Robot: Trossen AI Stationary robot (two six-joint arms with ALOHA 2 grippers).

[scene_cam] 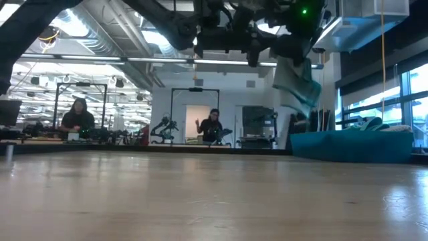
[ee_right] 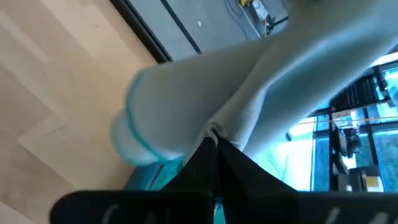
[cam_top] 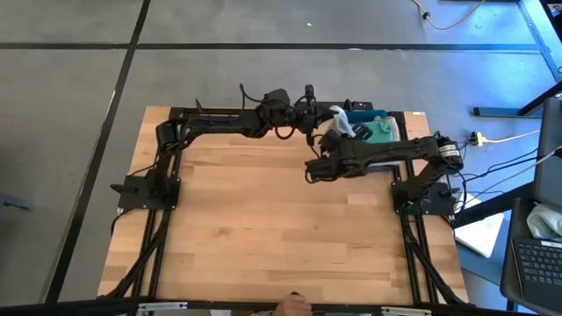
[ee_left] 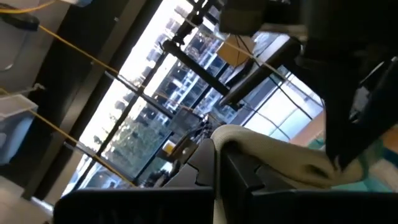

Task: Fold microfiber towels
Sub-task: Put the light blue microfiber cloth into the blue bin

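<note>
Both pincers, left point(cam_top: 329, 118) and right point(cam_top: 316, 169), seemingly clamped on one pale towel point(cam_top: 341, 123).

The left pincer point(ee_left: 219, 163) has its two dark fingers point(ee_left: 239, 171) pressed together on a fold of pale, cream-coloured microfiber towel point(ee_left: 273, 155), which bulges just past the fingertips and trails off to one side. Beyond that trailing end lies a bit of teal cloth point(ee_left: 373, 168). A dark arm part point(ee_left: 348, 81) crosses close beside the towel. Farther off, past the pincer, bright windows point(ee_left: 143, 93) with dark frames fill the background.
</note>
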